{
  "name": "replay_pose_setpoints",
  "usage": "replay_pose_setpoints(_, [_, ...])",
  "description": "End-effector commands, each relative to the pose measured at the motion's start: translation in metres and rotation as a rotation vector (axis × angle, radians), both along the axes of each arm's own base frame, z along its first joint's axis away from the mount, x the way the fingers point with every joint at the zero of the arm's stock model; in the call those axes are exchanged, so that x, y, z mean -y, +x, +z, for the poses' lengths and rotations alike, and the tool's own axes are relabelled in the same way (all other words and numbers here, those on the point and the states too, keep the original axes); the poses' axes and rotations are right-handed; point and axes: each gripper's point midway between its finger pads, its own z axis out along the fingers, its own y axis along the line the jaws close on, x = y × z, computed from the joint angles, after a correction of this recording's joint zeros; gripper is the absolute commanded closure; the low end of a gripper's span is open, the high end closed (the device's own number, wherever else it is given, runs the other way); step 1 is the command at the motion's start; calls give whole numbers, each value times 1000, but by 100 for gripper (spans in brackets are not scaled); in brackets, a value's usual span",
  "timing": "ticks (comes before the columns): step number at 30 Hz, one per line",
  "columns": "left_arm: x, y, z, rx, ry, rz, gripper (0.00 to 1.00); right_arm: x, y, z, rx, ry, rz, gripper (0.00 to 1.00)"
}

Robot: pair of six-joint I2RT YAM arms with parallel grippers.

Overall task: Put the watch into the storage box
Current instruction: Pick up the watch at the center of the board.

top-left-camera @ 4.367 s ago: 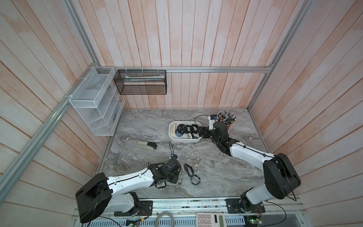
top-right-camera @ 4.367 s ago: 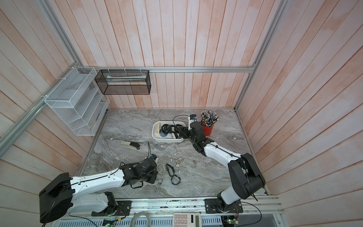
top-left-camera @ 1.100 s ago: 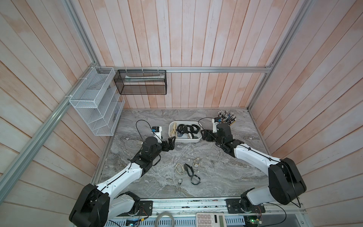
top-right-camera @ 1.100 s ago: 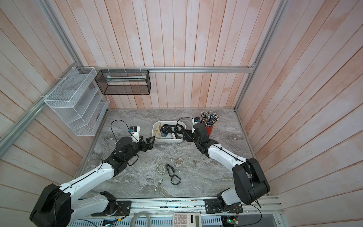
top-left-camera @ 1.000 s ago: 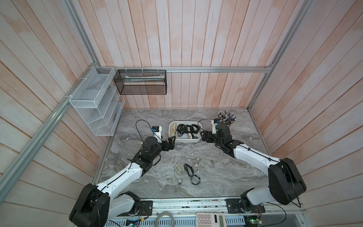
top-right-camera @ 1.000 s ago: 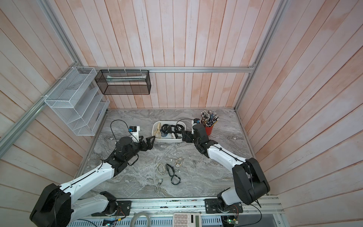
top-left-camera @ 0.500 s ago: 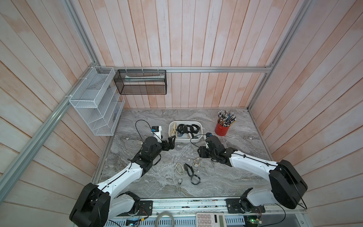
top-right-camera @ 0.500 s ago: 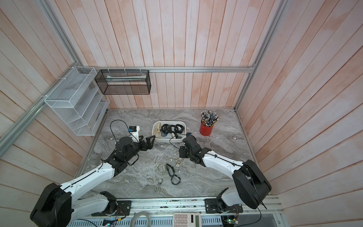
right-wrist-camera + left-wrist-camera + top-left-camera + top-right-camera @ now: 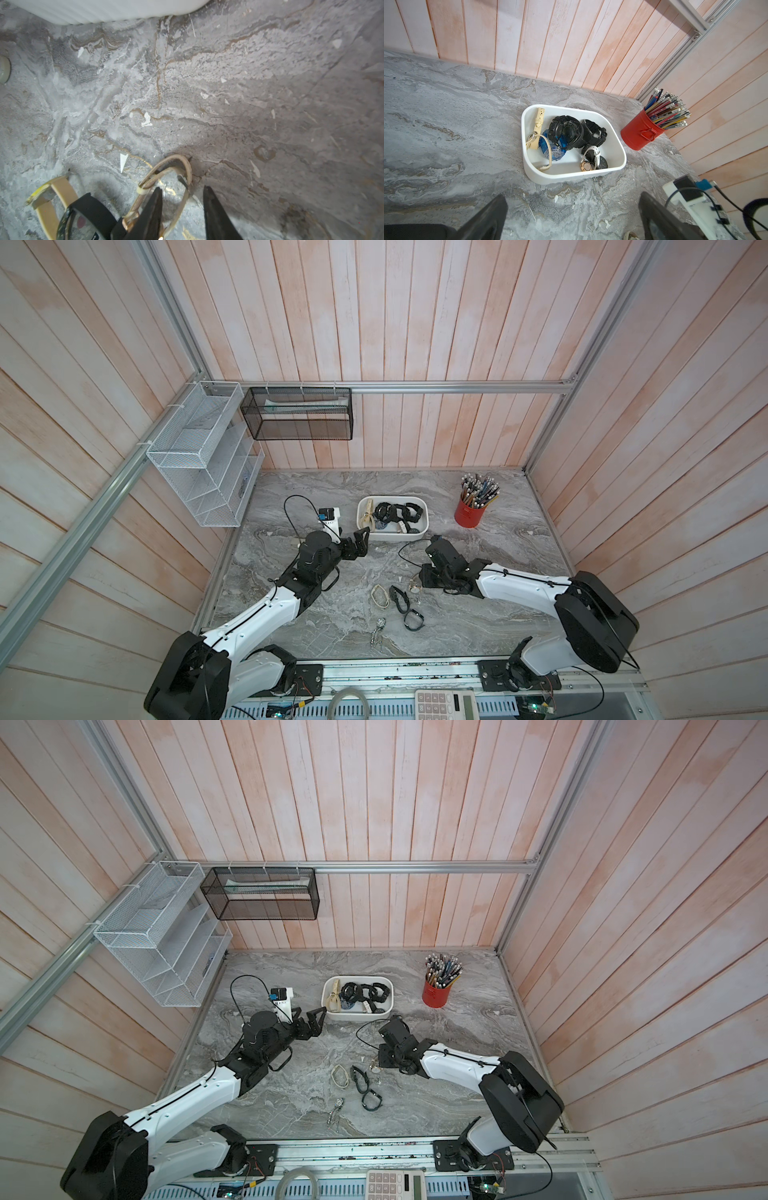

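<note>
The storage box (image 9: 392,536) (image 9: 357,1016) is a white tub at mid-table holding several watches (image 9: 566,133). In the right wrist view its wall (image 9: 104,10) shows at the edge. A pale watch (image 9: 172,164) with a thin beige strap lies on the marble in front of the box (image 9: 413,585). My right gripper (image 9: 182,188) (image 9: 419,583) is down on it. One finger is inside the strap loop and one outside, with a gap still showing. My left gripper (image 9: 572,197) (image 9: 360,540) hovers open and empty just left of the box.
More watches lie near the front: a beige loop (image 9: 379,596), two black ones (image 9: 399,599) (image 9: 414,619), a silver one (image 9: 379,628). A red pencil cup (image 9: 469,512) stands right of the box. Wire racks hang on the left and back walls.
My right arm has swung from the storage box down to the watches on the marble, and its jaws have narrowed around the pale watch's strap. The left arm has risen from the watches to beside the box, and its gripper has opened.
</note>
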Motion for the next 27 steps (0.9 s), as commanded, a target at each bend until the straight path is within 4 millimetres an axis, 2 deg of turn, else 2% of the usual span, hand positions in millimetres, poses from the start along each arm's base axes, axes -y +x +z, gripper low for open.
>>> replay_pose_setpoints(1, [-3, -1, -4, -8, 7, 5, 0, 5, -5, -14, -21, -39, -11, 71])
replay_pose_setpoints(7, [-5, -2, -2, -3, 2, 15, 0, 4, 0, -19, -19, -65, -6, 79])
replay_pose_setpoints(12, [-4, -2, -4, -8, 9, 11, 0, 0, 3, -20, -16, -72, 3, 94])
replay_pose_setpoints(13, [-5, -3, -5, -12, 8, 11, 0, 1, 3, -19, -13, -75, 3, 94])
replay_pose_setpoints(16, [-6, -4, -5, -11, 3, 18, 0, 2, 9, -9, 20, -94, 8, 100])
replay_pose_setpoints(19, [-6, -4, -5, -16, 3, 20, 0, 6, 17, 3, 55, -150, 19, 100])
replay_pose_setpoints(23, [-8, -5, -9, -23, 18, 21, 0, 12, 34, 26, 140, -203, 17, 100])
replay_pose_setpoints(27, [-12, -8, -8, -22, 21, 33, 0, 10, 58, 59, 230, -221, 24, 100])
